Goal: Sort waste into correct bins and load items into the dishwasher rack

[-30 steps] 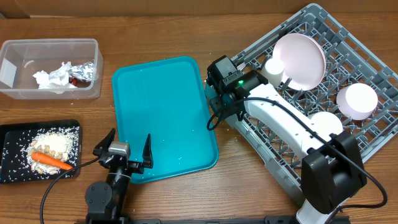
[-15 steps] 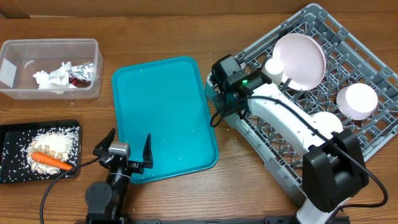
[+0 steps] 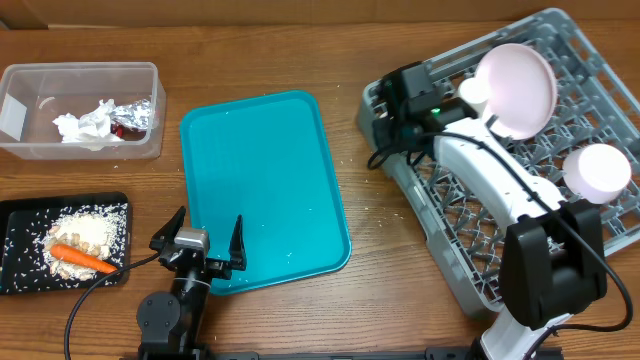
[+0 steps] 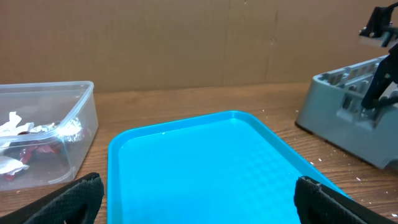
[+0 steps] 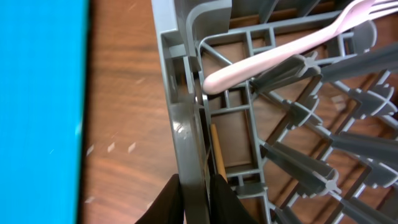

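Observation:
My right gripper [image 3: 386, 128] is shut on the left wall of the grey dishwasher rack [image 3: 470, 215]; in the right wrist view its fingers [image 5: 196, 190] pinch that wall [image 5: 186, 124]. A white fork [image 5: 280, 53] and a wooden chopstick [image 5: 216, 149] lie inside the rack. A plate [image 3: 516, 76], a cup [image 3: 470, 92] and a bowl [image 3: 598, 170] stand in it. Napkins [image 3: 85, 123] and a foil wrapper [image 3: 135, 117] lie in the clear tub [image 3: 80, 67]. The carrot [image 3: 80, 258] and rice [image 3: 90, 228] rest on the black tray [image 3: 15, 250]. My left gripper [image 3: 200, 245] hangs open over the teal tray's near edge.
The teal serving tray [image 3: 265, 190] sits between the bins and the rack, with a strip of bare wood between it and the rack. In the left wrist view the tub [image 4: 81, 118] is at left and the rack [image 4: 348, 118] at right. A cardboard wall runs along the back.
My right gripper has closed on the rack's wall and moved right; the rack has slid right with it, away from the teal tray. The left arm has not moved.

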Controlling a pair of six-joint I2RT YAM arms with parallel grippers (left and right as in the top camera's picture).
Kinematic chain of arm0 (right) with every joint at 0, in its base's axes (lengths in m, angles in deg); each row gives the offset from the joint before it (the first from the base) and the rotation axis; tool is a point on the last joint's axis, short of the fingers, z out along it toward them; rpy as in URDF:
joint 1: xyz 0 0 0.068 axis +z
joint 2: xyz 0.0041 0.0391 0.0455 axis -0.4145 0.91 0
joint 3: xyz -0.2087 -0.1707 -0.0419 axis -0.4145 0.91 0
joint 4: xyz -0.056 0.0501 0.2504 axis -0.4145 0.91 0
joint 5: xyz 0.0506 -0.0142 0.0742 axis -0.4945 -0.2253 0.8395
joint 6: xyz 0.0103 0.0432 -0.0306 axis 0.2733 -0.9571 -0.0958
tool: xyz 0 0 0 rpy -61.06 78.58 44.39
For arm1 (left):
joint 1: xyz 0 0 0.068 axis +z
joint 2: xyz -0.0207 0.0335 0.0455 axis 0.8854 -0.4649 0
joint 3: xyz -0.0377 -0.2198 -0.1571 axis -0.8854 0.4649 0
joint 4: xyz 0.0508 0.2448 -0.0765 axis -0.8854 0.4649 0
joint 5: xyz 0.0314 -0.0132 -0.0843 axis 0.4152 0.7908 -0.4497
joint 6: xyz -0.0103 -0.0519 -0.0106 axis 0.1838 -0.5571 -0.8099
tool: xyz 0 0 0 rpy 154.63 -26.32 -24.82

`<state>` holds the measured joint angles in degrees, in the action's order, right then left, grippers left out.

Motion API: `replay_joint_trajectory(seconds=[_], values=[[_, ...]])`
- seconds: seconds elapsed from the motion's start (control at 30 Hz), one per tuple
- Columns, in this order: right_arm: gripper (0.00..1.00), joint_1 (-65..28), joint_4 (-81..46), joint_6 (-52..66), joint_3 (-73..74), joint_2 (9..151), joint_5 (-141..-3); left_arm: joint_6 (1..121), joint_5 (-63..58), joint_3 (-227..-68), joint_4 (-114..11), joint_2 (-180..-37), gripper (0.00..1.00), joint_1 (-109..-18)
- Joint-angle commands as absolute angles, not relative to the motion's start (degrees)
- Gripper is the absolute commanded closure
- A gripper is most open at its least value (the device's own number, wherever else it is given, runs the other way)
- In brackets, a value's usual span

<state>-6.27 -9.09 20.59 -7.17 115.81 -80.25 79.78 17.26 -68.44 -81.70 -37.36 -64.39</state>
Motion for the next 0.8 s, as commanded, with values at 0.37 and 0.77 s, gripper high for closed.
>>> replay_joint_trajectory(seconds=[0.37, 0.77], values=[[0.89, -13.0, -22.1, 8.5, -7.2, 115.1, -87.1, 80.9, 17.9, -68.2, -81.6, -36.8, 0.0, -63.7], [0.87, -15.3, -30.5, 4.9, -7.3, 115.6, -99.5, 80.9, 17.9, -68.2, -81.6, -36.8, 0.0, -63.7]])
